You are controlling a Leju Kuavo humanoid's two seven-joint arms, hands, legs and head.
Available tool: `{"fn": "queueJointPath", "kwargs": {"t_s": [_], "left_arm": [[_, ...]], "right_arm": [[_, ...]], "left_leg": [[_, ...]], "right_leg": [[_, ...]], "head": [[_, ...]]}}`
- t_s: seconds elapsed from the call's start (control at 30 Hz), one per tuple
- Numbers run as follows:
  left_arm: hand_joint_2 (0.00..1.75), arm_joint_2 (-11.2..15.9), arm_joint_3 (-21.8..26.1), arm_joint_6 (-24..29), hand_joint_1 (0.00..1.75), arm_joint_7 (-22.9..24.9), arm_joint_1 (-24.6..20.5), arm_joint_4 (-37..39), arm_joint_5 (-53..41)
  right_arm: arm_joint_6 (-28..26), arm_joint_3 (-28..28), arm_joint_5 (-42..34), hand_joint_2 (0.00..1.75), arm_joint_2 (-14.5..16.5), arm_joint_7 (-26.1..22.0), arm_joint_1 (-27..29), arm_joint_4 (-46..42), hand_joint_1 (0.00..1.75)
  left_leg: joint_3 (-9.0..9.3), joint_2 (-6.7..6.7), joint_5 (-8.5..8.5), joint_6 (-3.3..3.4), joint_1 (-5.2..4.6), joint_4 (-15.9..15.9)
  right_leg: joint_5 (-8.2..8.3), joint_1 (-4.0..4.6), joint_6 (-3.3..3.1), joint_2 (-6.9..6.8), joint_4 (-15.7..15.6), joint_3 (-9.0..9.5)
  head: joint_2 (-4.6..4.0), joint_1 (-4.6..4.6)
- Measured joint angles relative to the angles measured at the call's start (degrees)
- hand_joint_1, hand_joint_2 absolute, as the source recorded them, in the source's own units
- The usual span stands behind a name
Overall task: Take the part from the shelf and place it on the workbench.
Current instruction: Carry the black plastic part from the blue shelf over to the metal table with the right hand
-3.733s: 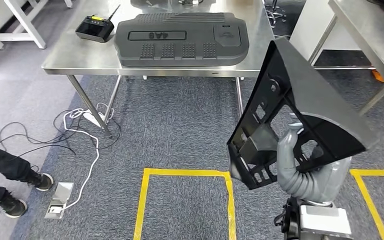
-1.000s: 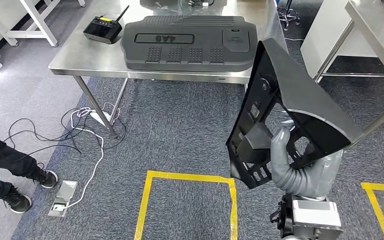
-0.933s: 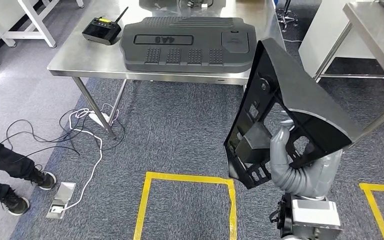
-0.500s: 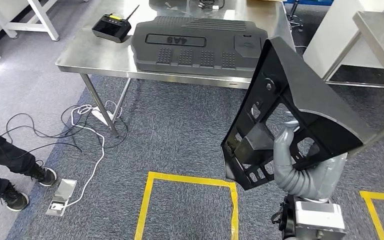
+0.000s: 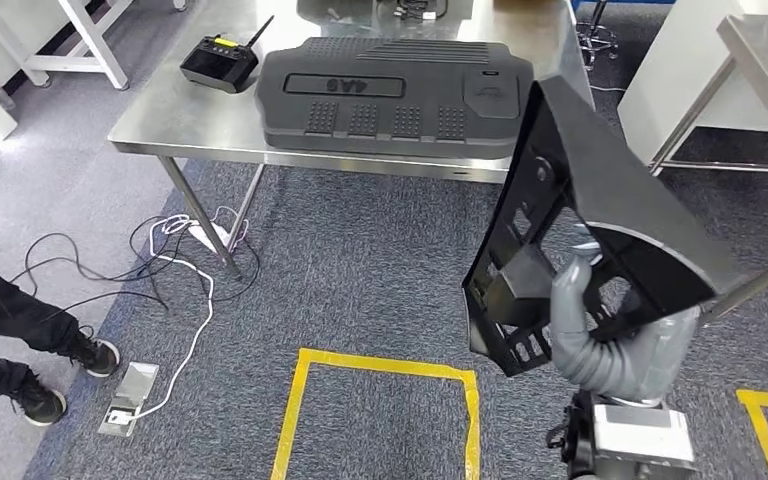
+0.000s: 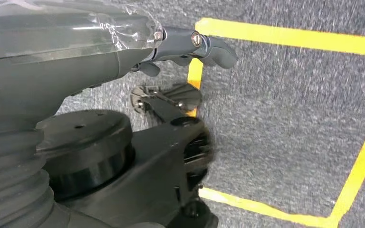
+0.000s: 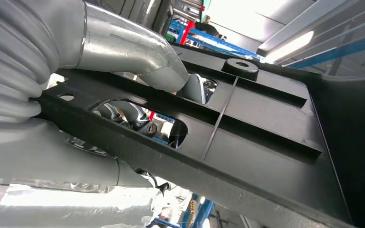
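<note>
The right hand [image 5: 600, 335] holds the black part [image 5: 600, 225] up in the air, thumb hooked through one of its openings and the other fingers behind it; in the right wrist view the thumb [image 7: 138, 52] presses on the part's ribbed inner face [image 7: 247, 123]. The part is tilted, off the floor and short of the steel workbench [image 5: 170, 125], just off its near right corner. On the workbench a large black moulded cover [image 5: 395, 90] fills the middle and right, and a black remote control [image 5: 218, 62] lies near the far left corner. The left hand [image 6: 180, 45] hangs over the grey carpet beside yellow floor tape [image 6: 285, 38], its fingers loosely apart and holding nothing. A person's legs [image 5: 20, 345] stand at the left, by loose cables [image 5: 175, 260].
</note>
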Motion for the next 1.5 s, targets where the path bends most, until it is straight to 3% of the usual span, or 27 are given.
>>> {"fn": "queueJointPath", "kwargs": {"t_s": [0.07, 0.1, 0.13, 0.2, 0.3, 0.37, 0.4, 0.47, 0.5, 0.53, 0.57, 0.6, 0.63, 0.7, 0.77, 0.87, 0.93, 1.0, 1.03, 1.07, 1.1, 1.17, 1.2, 1.27, 1.37, 1.43, 1.5], "left_arm": [[1.75, 0.00, -0.01, 0.00, 0.00, 0.01, 0.14, 0.00, -0.01], [1.75, 0.03, -0.02, -0.01, 0.00, 0.03, 0.22, 0.00, -0.02], [1.75, 0.05, -0.02, -0.02, 0.00, 0.05, 0.31, 0.00, -0.04], [1.75, 0.11, -0.02, -0.08, 0.00, 0.10, 0.32, 0.00, -0.08], [1.75, 0.11, -0.02, -0.26, 0.00, 0.12, 0.41, 0.00, -0.10], [1.75, 0.13, -0.01, -0.33, 0.00, 0.13, 0.39, 0.00, -0.12], [1.75, 0.14, -0.01, -0.35, 0.00, 0.13, 0.32, 0.00, -0.13], [1.75, 0.15, -0.01, -0.42, 0.00, 0.13, 0.27, 0.00, -0.13], [1.75, 0.15, -0.01, -0.46, 0.00, 0.13, 0.30, 0.00, -0.13], [1.75, 0.15, -0.01, -0.51, 0.00, 0.13, 0.34, 0.00, -0.12], [1.75, 0.15, -0.01, -0.53, 0.00, 0.14, 0.36, 0.00, -0.12], [1.75, 0.15, -0.01, -0.55, 0.00, 0.14, 0.36, 0.00, -0.10], [1.75, 0.15, -0.01, -0.59, 0.00, 0.14, 0.36, 0.00, -0.10], [1.75, 0.14, -0.01, -0.66, 0.00, 0.14, 0.31, 0.00, -0.08], [1.75, 0.13, -0.01, -0.68, 0.00, 0.15, 0.28, 0.00, -0.07], [1.75, 0.14, -0.01, -0.68, 0.00, 0.12, 0.24, 0.00, -0.07], [1.75, 0.15, 0.00, -0.68, 0.00, 0.08, 0.21, 0.00, -0.07], [1.75, 0.15, -0.01, -0.68, 0.00, 0.07, 0.32, 0.00, -0.05], [1.75, 0.15, -0.01, -0.68, 0.00, 0.07, 0.41, 0.00, -0.05], [1.75, 0.15, -0.02, -0.68, 0.00, 0.07, 0.49, 0.00, -0.04], [1.75, 0.15, -0.02, -0.68, 0.00, 0.07, 0.53, 0.00, -0.04], [1.75, 0.15, -0.02, -0.68, 0.00, 0.07, 0.55, 0.00, -0.04], [1.75, 0.15, -0.01, -0.68, 0.00, 0.07, 0.52, 0.00, -0.04], [1.75, 0.15, 0.00, -0.68, 0.00, 0.05, 0.52, 0.00, -0.02], [1.75, 0.15, 0.00, -0.68, 0.00, 0.02, 0.59, 0.00, 0.01], [1.75, 0.15, 0.00, -0.68, 0.00, -0.03, 0.54, 0.00, 0.02], [1.75, 0.15, 0.00, -0.69, 0.00, -0.07, 0.54, 0.00, -0.01]], "right_arm": [[0.00, 0.00, 0.00, 1.75, 0.00, -0.05, 0.02, 0.00, 1.75], [0.00, 0.00, 0.00, 1.75, 0.00, -0.10, 0.05, 0.00, 1.75], [0.00, 0.00, 0.00, 1.75, 0.00, -0.17, 0.08, 0.00, 1.75], [0.00, 0.00, 0.00, 1.75, 0.00, -0.28, 0.11, 0.00, 1.75], [0.00, 0.00, -0.01, 1.75, 0.01, -0.32, 0.12, 0.00, 1.75], [0.00, -0.01, -0.01, 1.75, 0.01, -0.32, 0.12, 0.00, 1.75], [0.00, -0.02, -0.02, 1.75, 0.01, -0.32, 0.12, 0.00, 1.75], [0.00, -0.01, -0.05, 1.75, 0.01, -0.32, 0.18, 0.00, 1.75], [0.00, -0.01, -0.07, 1.75, 0.01, -0.31, 0.25, 0.00, 1.75], [0.00, 0.00, -0.09, 1.75, 0.01, -0.31, 0.30, 0.00, 1.75], [0.00, 0.00, -0.10, 1.75, 0.01, -0.30, 0.32, 0.00, 1.75], [0.00, 0.00, -0.11, 1.75, 0.00, -0.30, 0.32, 0.00, 1.75], [0.00, 0.00, -0.11, 1.75, 0.00, -0.30, 0.30, 0.00, 1.75], [0.00, 0.00, -0.10, 1.75, 0.00, -0.25, 0.23, 0.00, 1.75], [0.00, 0.00, -0.10, 1.75, 0.00, -0.16, 0.18, 0.00, 1.75], [0.00, 0.00, -0.11, 1.75, 0.00, -0.13, 0.12, 0.00, 1.75], [0.00, 0.00, -0.11, 1.75, 0.00, -0.13, 0.00, 0.00, 1.75], [0.00, 0.00, -0.12, 1.75, 0.00, -0.12, -0.06, 0.00, 1.75], [0.00, 0.00, -0.13, 1.75, 0.00, -0.11, -0.05, 0.00, 1.75], [0.00, 0.00, -0.15, 1.75, 0.00, -0.09, -0.05, 0.00, 1.75], [0.00, 0.00, -0.17, 1.75, 0.00, -0.08, -0.05, 0.00, 1.75], [0.00, 0.00, -0.21, 1.75, 0.00, -0.07, -0.05, 0.00, 1.75], [0.00, 0.00, -0.21, 1.75, 0.00, -0.07, -0.07, 0.00, 1.75], [0.00, 0.00, -0.21, 1.75, 0.01, -0.04, -0.12, 0.00, 1.75], [0.00, 0.00, -0.20, 1.75, -0.01, 0.04, -0.16, 0.00, 1.75], [0.00, 0.00, -0.16, 1.75, -0.04, 0.07, -0.22, 0.00, 1.75], [0.00, 0.01, -0.13, 1.75, -0.04, 0.10, -0.24, 0.00, 1.75]], "left_leg": [[-2.54, 0.00, -1.13, -0.14, 0.06, 4.32], [-2.56, 0.01, 0.57, -0.09, 0.11, 3.26], [-2.13, 0.04, 2.54, 0.03, 0.15, 1.06], [1.10, 0.12, 7.09, 0.54, -0.01, -7.46], [1.57, 0.12, 6.88, 1.43, -0.26, -8.88], [1.90, 0.16, 6.97, 2.22, -0.14, -9.41], [2.06, 0.19, 7.01, 2.57, -0.04, -9.66], [2.16, 0.23, 6.89, 3.02, -0.12, -9.73], [2.20, 0.23, 6.80, 3.16, -0.21, -9.72], [2.30, 0.22, 6.69, 3.25, -0.29, -9.71], [2.48, 0.17, 6.57, 3.28, -0.34, -9.69], [2.78, 0.10, 6.39, 3.26, -0.37, -9.69], [3.11, 0.02, 6.16, 3.17, -0.38, -9.69], [3.51, -0.07, 5.73, 2.77, -0.49, -9.59], [3.53, -0.07, 5.56, 2.20, -0.51, -9.58], [3.60, -0.06, 4.71, 1.27, -0.55, -8.75], [1.56, -0.01, 1.97, 0.63, -0.40, -3.78], [-2.50, 0.04, -1.23, 0.10, -0.09, 3.99], [-4.05, 0.04, -1.75, -0.07, 0.07, 6.60], [-4.58, 0.05, -1.09, -0.18, 0.20, 7.05], [-3.95, 0.06, 0.70, -0.26, 0.32, 5.16], [-0.53, 0.10, 5.06, -0.31, 0.51, -2.66], [0.90, 0.10, 6.32, -0.18, 0.48, -6.03], [1.85, 0.10, 6.56, 0.29, 0.31, -8.69], [2.00, 0.14, 6.60, 1.61, 0.27, -9.28], [2.30, 0.20, 6.67, 2.40, 0.40, -9.69], [2.40, 0.23, 6.48, 2.82, 0.21, -9.72]], "right_leg": [[-0.15, 0.03, -0.10, -0.03, 0.01, 0.14], [-0.45, 0.02, -0.01, -0.02, 0.02, 0.56], [-0.81, 0.02, 0.15, -0.01, 0.02, 1.03], [-1.49, 0.15, 0.79, 0.09, 0.12, 1.79], [-1.77, 0.20, 1.72, 0.14, -0.11, 1.95], [-2.79, 0.08, 2.29, 0.15, 1.10, 1.70], [-4.07, 0.05, 2.50, 0.16, 3.24, 0.77], [-7.43, 0.05, 2.73, 0.17, 10.55, -3.01], [-8.54, 0.05, 2.81, 0.17, 14.12, -5.06], [-8.58, 0.06, 2.82, 0.17, 16.12, -6.43], [-7.46, 0.07, 2.74, 0.17, 15.93, -6.73], [-5.29, 0.09, 2.56, 0.17, 13.39, -5.86], [-2.76, 0.14, 2.30, 0.18, 9.24, -4.20], [0.10, 0.44, 1.76, 0.24, 2.42, -1.29], [0.15, 0.80, 1.38, 0.37, 0.54, -0.60], [0.30, 0.38, 0.67, 0.37, -0.24, -0.15], [0.31, 0.04, 0.19, 0.13, -0.67, 0.33], [0.09, 0.02, -0.07, 0.01, -0.63, 0.47], [-0.04, -0.01, -0.09, 0.00, -0.58, 0.55], [-0.20, -0.06, -0.02, 0.02, -0.53, 0.70], [-0.42, -0.16, 0.13, 0.05, -0.48, 0.97], [-1.00, -0.31, 0.64, 0.11, -0.35, 1.66], [-1.30, -0.29, 0.98, 0.15, -0.22, 1.87], [-1.60, -0.11, 1.61, 0.22, -0.20, 1.96], [-2.19, -0.32, 2.49, 0.23, 0.01, 2.04], [-4.70, -0.38, 2.83, 0.23, 4.30, 0.14], [-8.04, -0.34, 2.95, 0.24, 12.30, -4.10]], "head": [[0.00, -0.13], [0.00, -0.31], [0.00, -0.51], [0.00, -0.87], [0.00, -0.75], [0.00, -0.56], [0.00, -0.34], [0.00, 0.26], [0.00, 0.56], [0.00, 0.81], [0.00, 1.02], [0.00, 1.26], [0.00, 1.50], [0.00, 1.76], [0.00, 1.77], [0.00, 1.57], [0.00, 0.98], [0.00, 0.33], [0.00, 0.17], [0.00, 0.08], [0.00, -0.02], [0.00, -0.28], [0.00, -0.51], [0.00, -0.59], [0.00, -0.30], [0.00, 0.17], [0.00, 0.93]]}}
